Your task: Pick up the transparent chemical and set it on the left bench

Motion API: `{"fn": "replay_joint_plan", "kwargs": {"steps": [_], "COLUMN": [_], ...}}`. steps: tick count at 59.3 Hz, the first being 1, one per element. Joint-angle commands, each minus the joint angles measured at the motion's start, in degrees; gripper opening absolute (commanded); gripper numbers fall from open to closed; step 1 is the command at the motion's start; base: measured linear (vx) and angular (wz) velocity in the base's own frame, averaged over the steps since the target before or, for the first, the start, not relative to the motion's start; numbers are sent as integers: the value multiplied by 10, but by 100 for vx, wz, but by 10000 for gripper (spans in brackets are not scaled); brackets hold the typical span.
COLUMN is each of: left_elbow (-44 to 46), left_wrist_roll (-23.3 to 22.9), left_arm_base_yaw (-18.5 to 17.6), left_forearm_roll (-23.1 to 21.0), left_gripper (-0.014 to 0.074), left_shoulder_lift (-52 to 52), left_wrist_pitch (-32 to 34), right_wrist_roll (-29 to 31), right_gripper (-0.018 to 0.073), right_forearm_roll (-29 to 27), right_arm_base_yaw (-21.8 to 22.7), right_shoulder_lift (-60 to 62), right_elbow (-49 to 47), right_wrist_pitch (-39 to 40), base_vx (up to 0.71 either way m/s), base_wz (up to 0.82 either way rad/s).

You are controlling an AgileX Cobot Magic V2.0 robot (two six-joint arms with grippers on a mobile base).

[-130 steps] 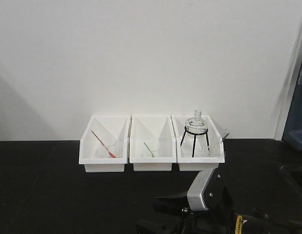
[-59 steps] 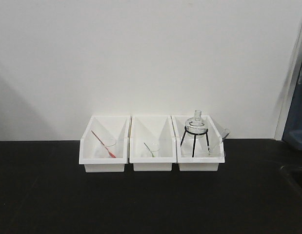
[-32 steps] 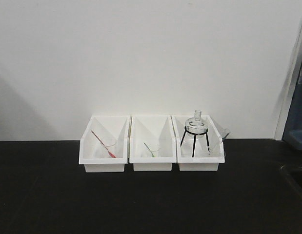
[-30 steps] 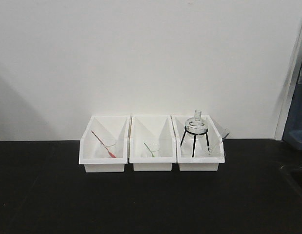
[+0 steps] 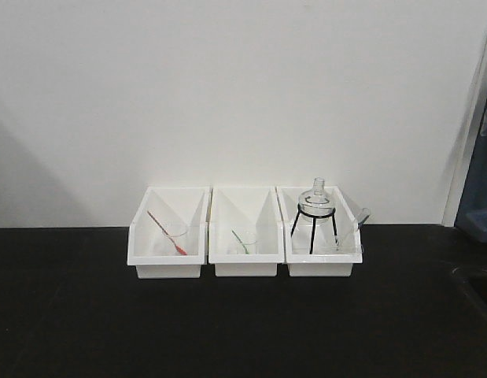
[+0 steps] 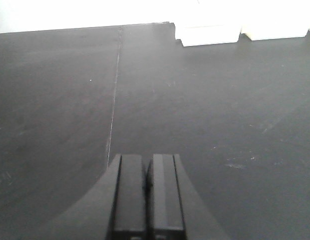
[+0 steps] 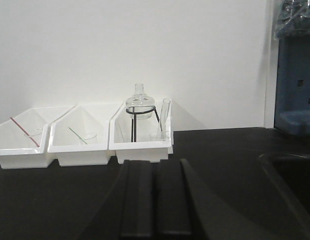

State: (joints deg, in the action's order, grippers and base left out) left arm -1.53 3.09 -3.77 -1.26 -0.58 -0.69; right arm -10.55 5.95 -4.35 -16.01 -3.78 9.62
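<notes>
**Clear dropper waits in the right-hand bin, nearer the right arm**

The black table (image 5: 86,315) fills the lower half of the front view, with a white wall behind it. Three white bins stand in a row against that wall: the left bin (image 5: 167,260), the middle bin (image 5: 245,264) and the right bin (image 5: 322,264).

The left bin holds one red dropper (image 5: 166,233), the middle one green dropper (image 5: 241,239). The right bin holds one round glass flask (image 5: 316,195) on a black wire stand (image 5: 312,228), and beside it the clear dropper (image 7: 165,117). The dropper leans steeply, its long axis nearly upright, top end tipped toward the bin's right wall.

From the right hand (image 7: 156,200) the dropper lies straight ahead and slightly right, well apart. That hand is closed and empty. The left hand (image 6: 147,195), also closed on nothing, faces bare table with the bins off to its right, so the right arm looks better placed to reach.
</notes>
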Motion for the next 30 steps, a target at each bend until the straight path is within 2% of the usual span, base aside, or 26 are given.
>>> {"fn": "replay_joint_plan", "kwargs": {"steps": [1,6,14,30], "left_elbow": [-9,-9,-9,-9], "left_wrist_roll": [-4,-4,-4,-4], "left_arm_base_yaw": [-1,-1,-1,-1], "left_forearm_roll": [0,0,0,0], "left_gripper": [-3,-3,-3,-3], "left_shoulder_lift": [-11,-11,-11,-11], "left_wrist_pitch": [45,45,45,45], "right_wrist_roll": [-3,-4,-4,-4], "right_gripper": [-8,-8,-8,-8], "right_forearm_roll": [-2,-3,-3,-3], "right_arm_base_yaw": [7,7,7,7], "right_shoulder_lift": [54,105,155,173], "right_elbow": [34,61,59,59], "right_wrist_pitch": [52,43,-14,-17], "base_vx": [0,0,0,0], "base_wz": [0,0,0,0]}}
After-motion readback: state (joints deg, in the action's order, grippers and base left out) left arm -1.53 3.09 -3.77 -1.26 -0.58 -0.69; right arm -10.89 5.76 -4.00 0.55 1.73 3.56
